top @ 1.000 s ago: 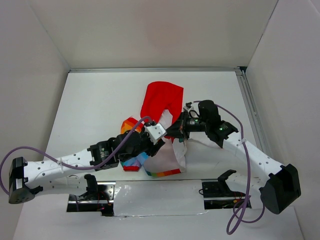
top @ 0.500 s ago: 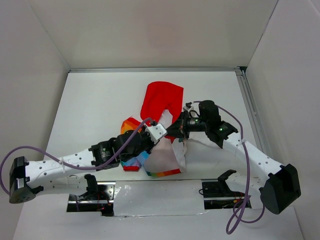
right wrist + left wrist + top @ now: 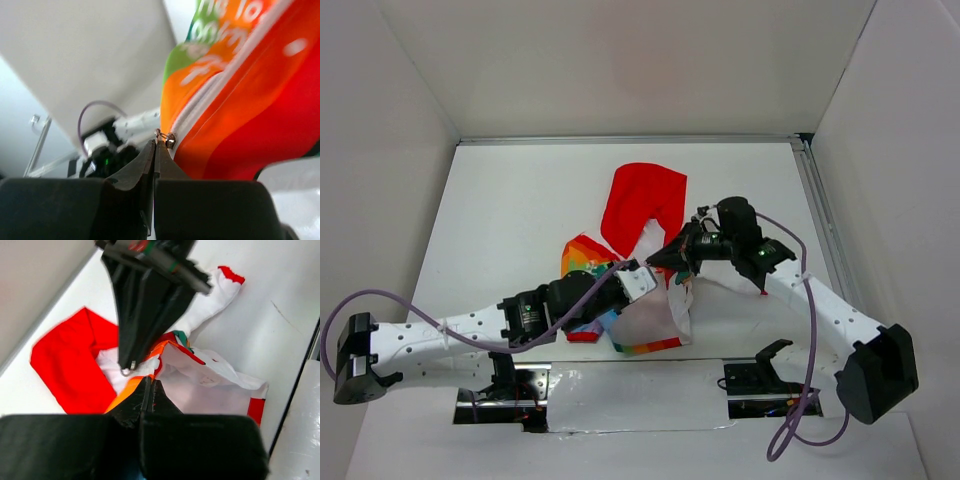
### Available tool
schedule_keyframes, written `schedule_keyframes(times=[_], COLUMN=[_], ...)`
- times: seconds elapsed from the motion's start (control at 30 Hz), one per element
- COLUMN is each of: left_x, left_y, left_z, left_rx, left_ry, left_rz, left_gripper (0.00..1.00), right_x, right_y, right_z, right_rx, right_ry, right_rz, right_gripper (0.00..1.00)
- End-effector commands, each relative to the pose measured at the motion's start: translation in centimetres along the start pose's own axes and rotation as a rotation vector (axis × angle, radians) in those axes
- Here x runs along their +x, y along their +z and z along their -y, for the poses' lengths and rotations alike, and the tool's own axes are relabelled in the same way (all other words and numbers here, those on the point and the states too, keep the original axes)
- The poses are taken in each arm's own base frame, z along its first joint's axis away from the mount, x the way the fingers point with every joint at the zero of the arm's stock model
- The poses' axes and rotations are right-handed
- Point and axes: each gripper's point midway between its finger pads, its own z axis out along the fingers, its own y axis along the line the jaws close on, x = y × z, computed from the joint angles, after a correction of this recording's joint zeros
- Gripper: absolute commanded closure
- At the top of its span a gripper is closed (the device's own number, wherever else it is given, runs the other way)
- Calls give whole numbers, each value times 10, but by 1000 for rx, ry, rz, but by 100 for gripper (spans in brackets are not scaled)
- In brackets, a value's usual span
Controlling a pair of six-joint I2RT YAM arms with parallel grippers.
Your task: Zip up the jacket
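Note:
The jacket [image 3: 642, 205] lies bunched mid-table, red hood toward the back, rainbow front [image 3: 583, 250] and white lining [image 3: 650, 318] nearer me. My right gripper [image 3: 662, 260] is shut on the metal zipper pull [image 3: 165, 138], which sits at the white zipper tape along the rainbow front [image 3: 240, 110]. In the left wrist view the same pull ring [image 3: 126, 371] hangs at the right gripper's tip. Just below it, my left gripper [image 3: 149, 382] is shut on the jacket's orange front edge [image 3: 125, 392]. The two grippers meet tip to tip over the jacket.
White walls enclose the table on three sides, with a metal rail [image 3: 820, 220] along the right. A white sleeve with a red cuff [image 3: 225, 282] stretches away behind the right gripper. A shiny plate [image 3: 630, 395] and the arm bases line the near edge.
My left gripper has closed on the jacket's front edge under the zipper pull and shifted slightly. The right gripper has stayed shut on the pull, nearly in place.

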Motion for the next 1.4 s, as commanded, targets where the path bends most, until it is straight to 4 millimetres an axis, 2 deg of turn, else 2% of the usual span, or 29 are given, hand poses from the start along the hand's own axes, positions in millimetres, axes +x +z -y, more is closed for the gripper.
schedule_keyframes(times=[0.0, 0.03, 0.1, 0.23, 0.33, 0.37, 0.4, 0.43, 0.47, 0.5, 0.53, 0.57, 0.6, 0.7, 0.77, 0.8, 0.9, 0.93, 0.97, 1.0, 1.03, 1.07, 1.13, 1.17, 1.23, 1.27, 1.3, 1.33, 1.37], left_x=[-53, -60, -73, -83, -81, -81, -78, -72, -67, -59, -47, -37, -21, 15, 38, 49, 67, 75, 76, 77, 86, 79, 76, 78, 67, 70, 69, 62, 67], left_y=[-5, -8, -13, -24, -29, -30, -32, -31, -31, -32, -30, -30, -28, -24, -20, -20, -19, -20, -18, -19, -24, -24, -29, -36, -42, -48, -51, -55, -62], left_z=[5, 4, 10, 14, 20, 21, 21, 23, 25, 28, 35, 46, 57, 80, 83, 84, 90, 85, 81, 81, 80, 77, 71, 70, 64, 62, 57, 46, 44], left_rx=[24, 25, 72, 116, 158, 164, 163, 167, 172, 183, 206, 248, 283, 339, 315, 302, 284, 244, 215, 196, 181, 171, 129, 120, 89, 56, 19, -37, -82], left_ry=[59, 65, 86, 79, 63, 42, 27, 18, -13, -34, -52, -97, -115, -225, -259, -278, -345, -355, -370, -405, -406, -419, -471, -487, -559, -615, -656, -702, -768], left_rz=[204, 228, 283, 330, 316, 310, 300, 288, 275, 247, 211, 180, 142, 13, -80, -119, -176, -211, -241, -267, -323, -326, -335, -367, -356, -382, -388, -370, -408], left_gripper=[100, 100, 100, 100, 100, 100, 100, 100, 100, 100, 100, 100, 100, 100, 100, 100, 99, 83, 58, 19, 1, 1, 1, 1, 1, 1, 1, 1, 1], right_x=[-41, -54, -59, -82, -132, -161, -186, -210, -259, -282, -301, -334, -349, -393, -402, -402, -391, -386, -383, -372, -368, -365, -353, -351, -338, -337, -326, -325, -309], right_y=[-4, -5, 1, 15, 23, 14, 22, 14, 11, 8, -5, -4, -8, -21, -29, -36, -30, -28, -29, -29, -30, -32, -42, -42, -58, -58, -75, -73, -90], right_z=[7, 13, 23, 21, 6, -20, -15, -55, -41, -44, -90, -76, -83, -129, -149, -169, -186, -188, -188, -188, -188, -186, -183, -173, -177, -160, -164, -133, -148], right_rx=[130, 164, 187, 173, 177, 126, 139, 92, 190, 232, 178, 234, 235, 181, 164, 145, 92, 85, 85, 75, 76, 77, 98, 124, 154, 194, 205, 260, 223], right_ry=[-96, -119, -174, -219, -248, -262, -259, -301, -310, -294, -356, -344, -356, -403, -446, -504, -592, -605, -606, -626, -635, -642, -651, -650, -677, -650, -650, -613, -644], right_rz=[198, 255, 239, 273, 391, 465, 484, 561, 676, 729, 783, 830, 860, 937, 973, 994, 911, 886, 876, 832, 819, 809, 810, 803, 837, 834, 877, 862, 911], right_gripper=[100, 100, 100, 100, 100, 100, 100, 100, 100, 100, 100, 100, 100, 100, 100, 100, 100, 100, 89, 53, 25, 2, 0, 0, 0, 0, 0, 0, 0])
